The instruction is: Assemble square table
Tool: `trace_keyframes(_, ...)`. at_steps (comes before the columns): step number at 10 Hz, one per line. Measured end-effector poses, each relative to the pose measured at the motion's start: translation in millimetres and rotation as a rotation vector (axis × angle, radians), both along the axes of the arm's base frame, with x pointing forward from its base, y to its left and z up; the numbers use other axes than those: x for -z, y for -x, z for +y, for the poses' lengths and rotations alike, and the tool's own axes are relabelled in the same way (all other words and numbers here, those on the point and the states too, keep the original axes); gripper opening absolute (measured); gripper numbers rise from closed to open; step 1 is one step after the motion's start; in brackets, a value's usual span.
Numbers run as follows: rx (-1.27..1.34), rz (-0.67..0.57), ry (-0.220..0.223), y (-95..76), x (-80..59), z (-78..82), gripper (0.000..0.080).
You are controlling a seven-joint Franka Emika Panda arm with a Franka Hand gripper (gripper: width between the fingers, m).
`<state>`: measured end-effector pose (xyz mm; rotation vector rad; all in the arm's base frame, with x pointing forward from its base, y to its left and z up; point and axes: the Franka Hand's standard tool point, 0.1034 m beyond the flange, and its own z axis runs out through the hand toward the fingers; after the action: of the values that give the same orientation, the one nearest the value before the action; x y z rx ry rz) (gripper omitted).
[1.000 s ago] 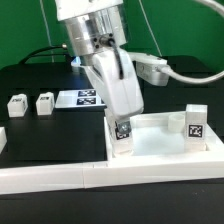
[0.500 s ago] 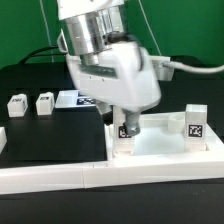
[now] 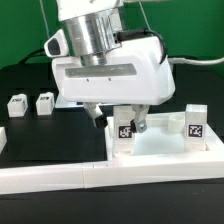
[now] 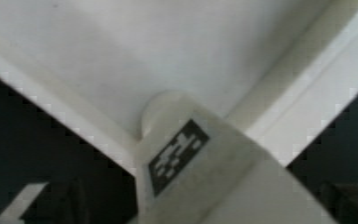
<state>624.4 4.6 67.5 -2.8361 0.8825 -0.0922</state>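
Note:
The white square table slab point(image 3: 160, 143) lies against the front border wall. A tagged white leg point(image 3: 125, 133) stands upright at its near corner on the exterior view's left, and a second leg point(image 3: 194, 127) stands at the right corner. Two loose legs point(image 3: 16, 104) point(image 3: 44, 102) sit on the black table at the left. My gripper point(image 3: 119, 120) hangs broadside over the first leg with one dark finger point(image 3: 140, 123) beside it and the other a little apart from it; it looks open. The wrist view shows this leg's tag point(image 4: 179, 150) close up between the jaws point(image 4: 185, 205).
The long white border wall point(image 3: 70, 178) runs along the front edge of the black table. The gripper body hides the marker board behind it. A grey cable point(image 3: 195, 60) trails off to the exterior view's right.
The hand has turned about its vertical axis, from edge-on to broadside, while staying over the leg at the slab's left corner. The leg and slab stay in place.

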Motion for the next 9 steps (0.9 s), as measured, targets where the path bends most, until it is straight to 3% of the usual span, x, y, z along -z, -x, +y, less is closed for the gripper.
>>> trace_keyframes(1,-0.145,-0.006,0.032,1.4,1.4,5.5,0.0649)
trace_keyframes(3,-0.104,-0.003,0.029,1.0,1.3,0.8,0.0649)
trace_keyframes(5,-0.042,0.005,0.021,1.2,1.7,1.6,0.0383)
trace_keyframes(6,0.042,0.017,0.012,1.2,1.8,1.8,0.0383)
trace_keyframes(7,0.109,0.027,0.006,1.6,2.1,1.4,0.0285)
trace_keyframes(9,0.229,0.043,-0.006,1.5,2.2,0.9,0.0287)
